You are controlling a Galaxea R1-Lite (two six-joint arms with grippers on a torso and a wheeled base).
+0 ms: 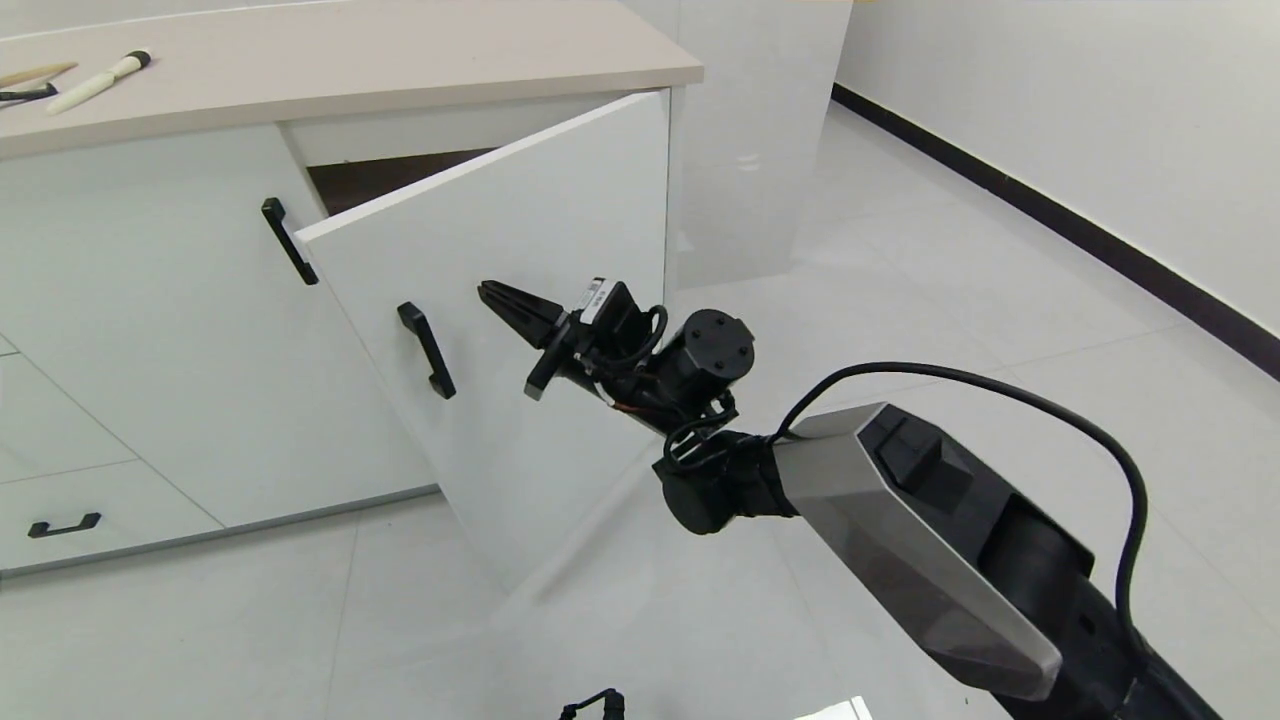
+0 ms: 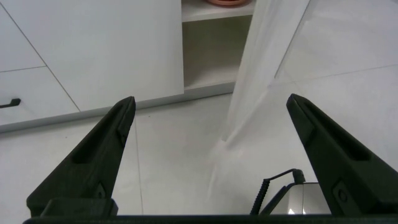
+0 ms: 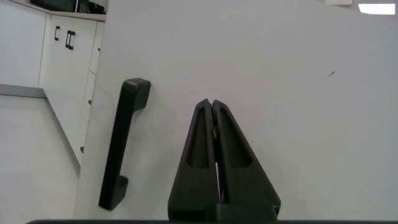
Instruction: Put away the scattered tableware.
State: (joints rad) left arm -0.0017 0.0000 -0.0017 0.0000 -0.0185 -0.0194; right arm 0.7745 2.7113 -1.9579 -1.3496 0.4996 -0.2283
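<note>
On my head feed the biggest thing is the white cupboard point(image 1: 150, 330) with its pale surface point(image 1: 350, 60) on top. Its right-hand cupboard door point(image 1: 560, 200) stands swung out toward me, leaving a dark gap behind its upper edge. The tiled floor point(image 1: 900, 280) runs off to the right.

My right arm point(image 1: 900, 540) comes in from the lower right and ends in front of that open door. The right pincer point(image 1: 487, 292) is pressed together with nothing between its fingers. Its tip points at the door face just beside the black door handle point(image 1: 427, 350), apart from it. The right wrist feed shows the same: the pressed-together pincer point(image 3: 211, 106) is aimed at the white panel, with the handle point(image 3: 121, 143) alongside. I cannot tell whether the tip touches the panel.

On the left wrist feed the left pincer point(image 2: 210, 102) is spread wide and holds nothing. It hangs over the floor facing the cupboard, where a shelf point(image 2: 214, 74) shows behind the door's edge.

The tableware lies on the surface at its far left, well apart from both pincers. There is a cream-handled utensil point(image 1: 97, 83), and just beside it a wooden utensil point(image 1: 35, 73).
</note>
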